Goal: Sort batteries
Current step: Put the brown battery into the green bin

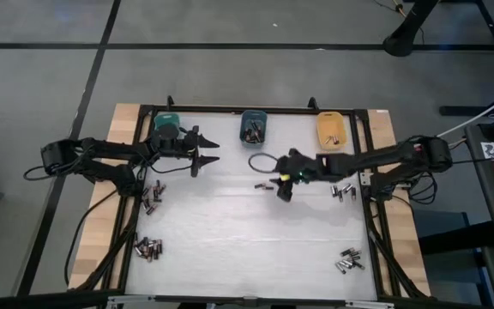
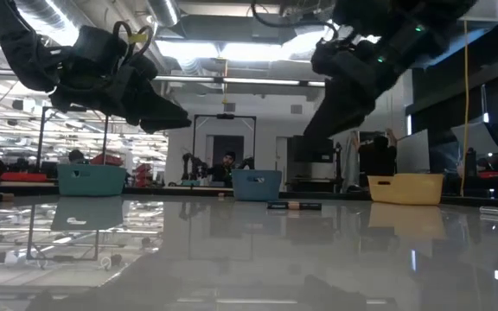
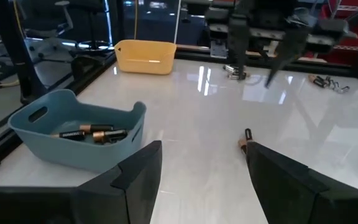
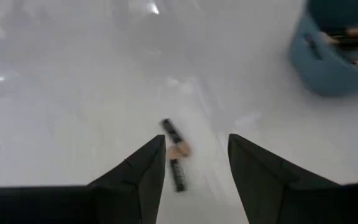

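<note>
The setting is a robotics lab or workshop. In the low view, the background shows exposed ceiling ducts (image 2: 232,47) at upper centre, fluorescent lighting, and further workstations with equipment at left. A person (image 2: 228,166) sits at centre background. In the high view, cables (image 1: 474,120) cross the grey floor at right.

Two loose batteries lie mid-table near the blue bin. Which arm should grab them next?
Right, probably. The right pincer hangs open directly over the two batteries, which lie on the table between its fingers. The left pincer, also open, sits off by the teal bin, farther from them.
</note>
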Motion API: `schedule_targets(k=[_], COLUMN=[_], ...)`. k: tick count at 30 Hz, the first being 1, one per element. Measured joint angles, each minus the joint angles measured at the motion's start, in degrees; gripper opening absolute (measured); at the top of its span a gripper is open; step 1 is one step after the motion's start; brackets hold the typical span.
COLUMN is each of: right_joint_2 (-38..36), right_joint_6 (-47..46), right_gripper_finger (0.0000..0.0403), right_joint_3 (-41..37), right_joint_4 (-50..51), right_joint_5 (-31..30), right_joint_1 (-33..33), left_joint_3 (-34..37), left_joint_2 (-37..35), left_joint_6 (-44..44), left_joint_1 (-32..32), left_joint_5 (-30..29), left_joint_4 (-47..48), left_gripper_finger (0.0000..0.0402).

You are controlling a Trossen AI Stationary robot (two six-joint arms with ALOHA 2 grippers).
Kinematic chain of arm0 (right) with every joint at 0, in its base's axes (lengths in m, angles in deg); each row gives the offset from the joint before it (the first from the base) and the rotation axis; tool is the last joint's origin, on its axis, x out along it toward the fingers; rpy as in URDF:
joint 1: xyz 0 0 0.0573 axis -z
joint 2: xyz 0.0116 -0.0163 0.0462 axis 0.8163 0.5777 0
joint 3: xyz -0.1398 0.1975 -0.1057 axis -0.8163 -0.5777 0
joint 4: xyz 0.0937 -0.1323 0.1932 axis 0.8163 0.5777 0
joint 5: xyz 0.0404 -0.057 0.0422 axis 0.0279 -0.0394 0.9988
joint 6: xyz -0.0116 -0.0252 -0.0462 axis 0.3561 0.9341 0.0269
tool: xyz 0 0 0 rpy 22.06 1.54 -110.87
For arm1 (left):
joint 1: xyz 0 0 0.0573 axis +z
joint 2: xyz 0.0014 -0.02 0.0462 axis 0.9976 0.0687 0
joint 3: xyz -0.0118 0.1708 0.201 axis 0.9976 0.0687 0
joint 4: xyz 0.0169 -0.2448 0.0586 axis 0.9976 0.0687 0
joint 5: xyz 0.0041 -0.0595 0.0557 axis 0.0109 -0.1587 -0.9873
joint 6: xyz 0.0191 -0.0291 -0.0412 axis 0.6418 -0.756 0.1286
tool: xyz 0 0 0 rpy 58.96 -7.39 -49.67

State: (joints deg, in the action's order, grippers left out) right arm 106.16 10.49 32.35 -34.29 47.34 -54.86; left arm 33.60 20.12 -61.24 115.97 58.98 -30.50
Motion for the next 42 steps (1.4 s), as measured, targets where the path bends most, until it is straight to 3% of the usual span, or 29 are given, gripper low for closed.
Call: schedule_targets(k=[7, 23, 26, 29, 31, 37, 42], right_joint_2=[4.07, 15.91, 18.11, 19.45, 19.45, 17.86, 15.03], right_joint_6=[-2.3, -2.82, -2.9, -4.23, -4.43, -5.82, -3.73], right_gripper_finger=[0.0177, 0.0174, 0.014, 0.0068, 0.0024, 0.0026, 0.002], right_joint_3=[-6.07, -6.26, -6.1, -6.07, -6.02, -5.8, -5.13], right_joint_4=[-12.41, -16.01, -17.36, -18.92, -19.11, -18.43, -16.66], right_joint_5=[-1.93, -2.75, -3.18, -2.73, -1.49, 1.19, 3.67], right_joint_1=[-3.21, -3.64, -3.69, -3.65, -3.58, -3.47, -3.6], left_joint_3=[0.0, 0.0, 0.0, 0.0, 0.0, 0.01, 0.0], left_joint_2=[0.0, 0.0, 0.0, 0.0, -0.09, -3.22, -7.12], left_joint_6=[-0.72, -0.93, -0.48, -0.08, -0.09, 0.36, 1.01], left_joint_1=[-0.02, -0.22, -0.22, -0.19, -0.08, 0.27, 0.26], left_joint_5=[-0.07, -0.2, -0.22, -0.7, -3.76, -16.27, -19.58], left_joint_4=[0.05, 0.09, 0.1, 0.11, 0.33, 5.88, 9.75], left_gripper_finger=[0.0224, 0.0224, 0.0224, 0.0224, 0.0224, 0.0224, 0.0224])
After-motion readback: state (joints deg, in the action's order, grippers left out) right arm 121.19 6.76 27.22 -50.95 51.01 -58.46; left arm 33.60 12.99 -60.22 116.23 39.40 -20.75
